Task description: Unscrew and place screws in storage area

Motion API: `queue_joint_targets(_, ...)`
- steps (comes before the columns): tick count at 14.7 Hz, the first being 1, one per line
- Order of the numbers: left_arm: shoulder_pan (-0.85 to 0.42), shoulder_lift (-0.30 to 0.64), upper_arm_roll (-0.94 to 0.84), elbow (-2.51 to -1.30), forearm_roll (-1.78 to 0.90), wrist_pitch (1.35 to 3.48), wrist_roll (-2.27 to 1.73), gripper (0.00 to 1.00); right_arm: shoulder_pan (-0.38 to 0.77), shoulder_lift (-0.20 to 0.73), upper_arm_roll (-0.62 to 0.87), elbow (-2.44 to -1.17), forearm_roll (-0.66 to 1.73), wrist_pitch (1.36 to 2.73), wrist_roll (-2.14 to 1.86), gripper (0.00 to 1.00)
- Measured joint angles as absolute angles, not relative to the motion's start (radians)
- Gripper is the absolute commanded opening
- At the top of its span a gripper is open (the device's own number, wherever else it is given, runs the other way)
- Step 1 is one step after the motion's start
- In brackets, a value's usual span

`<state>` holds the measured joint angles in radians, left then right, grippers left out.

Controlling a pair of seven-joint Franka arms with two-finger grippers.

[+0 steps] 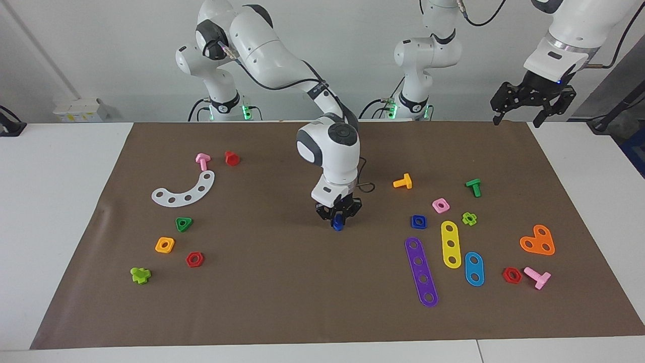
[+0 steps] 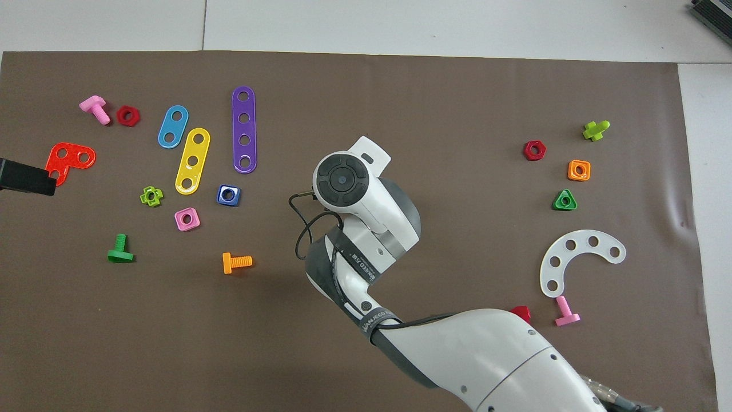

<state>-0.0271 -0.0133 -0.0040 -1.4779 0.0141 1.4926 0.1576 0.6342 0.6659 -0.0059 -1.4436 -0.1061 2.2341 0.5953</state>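
My right gripper (image 1: 338,216) points down over the middle of the mat and is part open around the dark-blue screw (image 1: 337,224), which rests on the mat at its fingertips. In the overhead view the right wrist (image 2: 342,180) hides both gripper and screw. The storage area (image 1: 151,222) lies toward the right arm's end, with a green triangle nut (image 1: 184,224), orange square nut (image 1: 165,245), red hexagon nut (image 1: 194,259) and white curved strip (image 1: 184,190); it also shows in the overhead view (image 2: 600,206). My left gripper (image 1: 531,108) waits open and empty, raised above the mat's edge at the left arm's end.
Toward the left arm's end lie purple (image 1: 421,271), yellow (image 1: 450,244) and blue (image 1: 474,268) strips, a blue square nut (image 1: 418,221), orange (image 1: 403,181) and green (image 1: 473,187) bolts. A pink bolt (image 1: 202,161) and a red piece (image 1: 232,158) lie near the white strip.
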Motion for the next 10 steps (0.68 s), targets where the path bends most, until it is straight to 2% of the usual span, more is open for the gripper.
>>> queue_joint_targets(10, -0.027, -0.013, -0.004, -1.479, 0.014, 1.491, 0.158, 1.00, 0.634, 0.666, 0.001, -1.459, -0.106, 2.234, 0.595, 0.36)
